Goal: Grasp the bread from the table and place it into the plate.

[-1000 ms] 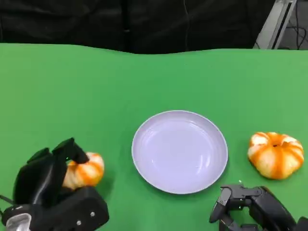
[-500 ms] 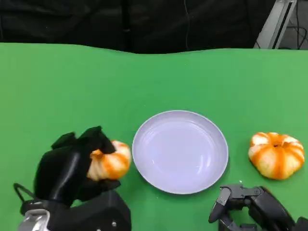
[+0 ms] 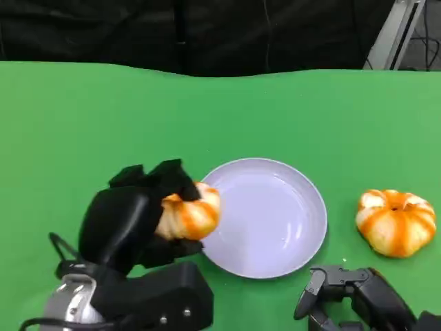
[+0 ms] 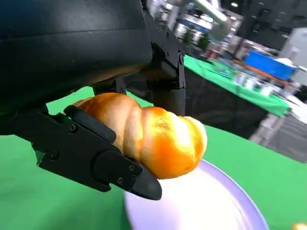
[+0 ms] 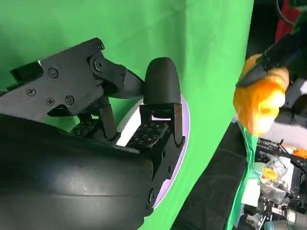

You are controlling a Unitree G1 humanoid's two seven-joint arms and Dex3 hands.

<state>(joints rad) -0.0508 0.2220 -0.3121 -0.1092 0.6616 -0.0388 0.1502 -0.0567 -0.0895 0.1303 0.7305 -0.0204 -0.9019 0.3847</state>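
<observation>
My left hand (image 3: 134, 221) grips a golden-orange bread roll (image 3: 188, 212) and holds it in the air over the left rim of the pale lilac plate (image 3: 275, 227). The left wrist view shows the roll (image 4: 153, 136) clamped between black fingers (image 4: 103, 158) with the plate (image 4: 211, 206) just below it. A second orange-and-white bread (image 3: 395, 222) lies on the green table right of the plate. My right hand (image 3: 358, 300) rests low at the front right, fingers closed and holding nothing. In the right wrist view the held roll (image 5: 259, 98) appears across the plate (image 5: 184, 120).
The green table (image 3: 103, 124) stretches wide behind and to the left of the plate. Its far edge meets a black curtain (image 3: 207, 34). A metal frame (image 3: 396, 31) stands at the back right.
My left hand has lifted the roll off the table and carried it rightward, from well left of the plate to over the plate's left rim. The right hand has stayed put.
</observation>
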